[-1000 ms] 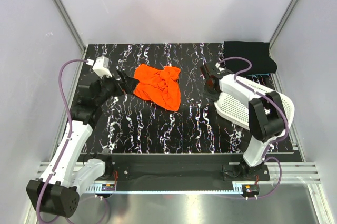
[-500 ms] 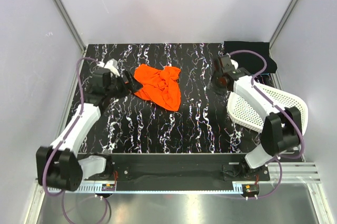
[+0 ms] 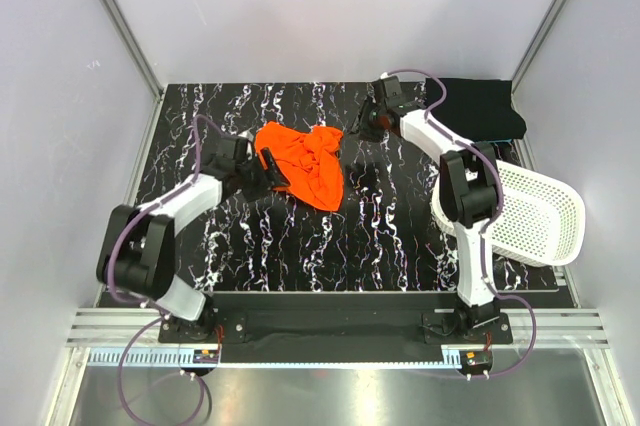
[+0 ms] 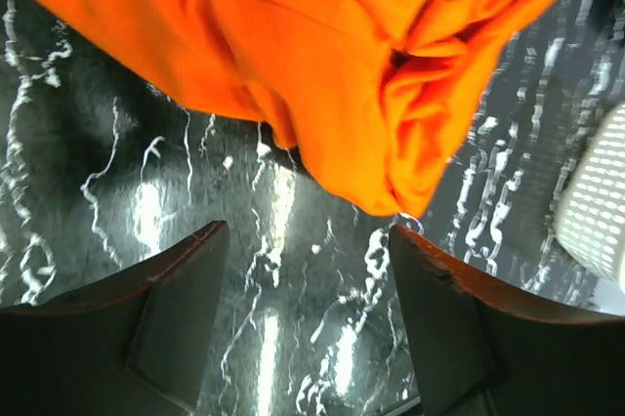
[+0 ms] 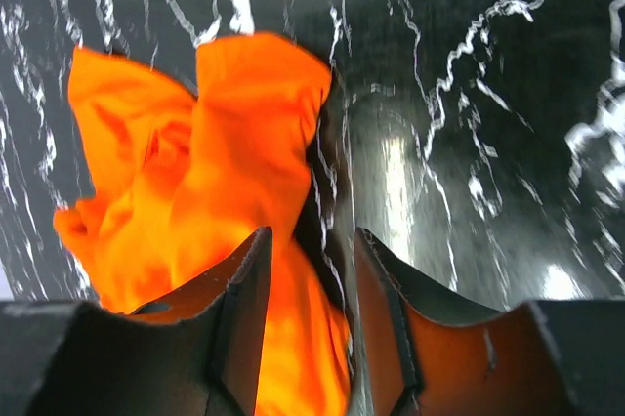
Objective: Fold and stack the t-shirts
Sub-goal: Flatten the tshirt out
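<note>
The orange t-shirt (image 3: 300,161) lies crumpled on the black marbled table (image 3: 300,246), left of the middle. The black t-shirt (image 3: 478,106) lies folded flat at the back right corner. My left gripper (image 3: 272,178) is low at the orange shirt's near-left edge. In the left wrist view it (image 4: 308,232) is open over bare table, the orange t-shirt (image 4: 342,55) just ahead of its tips. My right gripper (image 3: 360,129) is at the shirt's far-right edge. It (image 5: 312,235) is open, and the orange t-shirt (image 5: 195,162) edge shows in the gap between its fingers.
A white perforated basket (image 3: 520,211) lies tilted at the table's right edge, beside the right arm; its corner shows in the left wrist view as the basket (image 4: 596,211). Grey walls and metal posts enclose the table on three sides.
Both arms have swung in to the orange t-shirt: the left gripper moved right and narrowed its jaws, the right gripper came over from the basket. The basket now sits slightly further right.
</note>
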You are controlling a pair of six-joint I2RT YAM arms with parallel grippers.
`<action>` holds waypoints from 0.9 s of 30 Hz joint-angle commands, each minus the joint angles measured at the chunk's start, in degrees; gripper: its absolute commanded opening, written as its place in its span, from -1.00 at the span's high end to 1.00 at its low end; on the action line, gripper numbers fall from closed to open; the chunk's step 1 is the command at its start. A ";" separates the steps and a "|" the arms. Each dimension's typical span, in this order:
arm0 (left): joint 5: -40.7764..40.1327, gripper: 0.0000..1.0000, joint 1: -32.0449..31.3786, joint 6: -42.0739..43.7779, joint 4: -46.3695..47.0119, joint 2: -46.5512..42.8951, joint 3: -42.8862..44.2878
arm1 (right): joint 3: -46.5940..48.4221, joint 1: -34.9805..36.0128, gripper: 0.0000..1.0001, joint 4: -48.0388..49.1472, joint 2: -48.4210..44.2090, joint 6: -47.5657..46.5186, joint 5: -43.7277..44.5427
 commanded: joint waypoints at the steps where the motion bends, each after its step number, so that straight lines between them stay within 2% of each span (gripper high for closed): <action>1: -3.79 -0.41 -0.05 -1.62 2.67 3.61 2.45 | 5.46 -0.26 0.07 2.33 3.18 6.32 -0.96; 7: -5.82 -0.48 -0.05 -1.54 3.37 8.54 3.95 | 11.35 -0.17 0.06 3.47 10.92 9.68 -2.19; 11: -4.33 -0.48 -0.05 -1.80 8.20 10.39 4.65 | 16.70 -0.17 0.05 3.74 14.96 10.21 -3.15; 18: -1.51 -0.27 -0.13 -2.77 10.57 16.28 7.81 | 21.55 -0.17 0.05 3.56 20.76 13.90 -2.46; 20: -1.51 0.07 -0.13 -2.68 10.49 17.08 8.60 | 23.21 -0.17 0.10 3.65 21.82 14.52 -2.63; 22: -2.47 0.35 -0.05 -2.50 9.88 16.64 8.87 | 24.62 -0.17 0.24 3.47 23.58 14.61 -3.59; 23: -3.18 0.67 -0.05 -1.98 9.00 16.12 9.65 | 25.59 -0.17 0.59 3.39 23.84 14.34 -3.77; 25: -6.15 1.00 0.48 -0.40 2.26 13.58 11.76 | 26.12 -0.60 1.00 0.68 22.54 12.42 -2.81; 27: -8.88 1.00 1.70 2.93 -5.55 10.24 15.98 | 24.46 -1.05 1.00 -1.00 16.77 9.70 0.16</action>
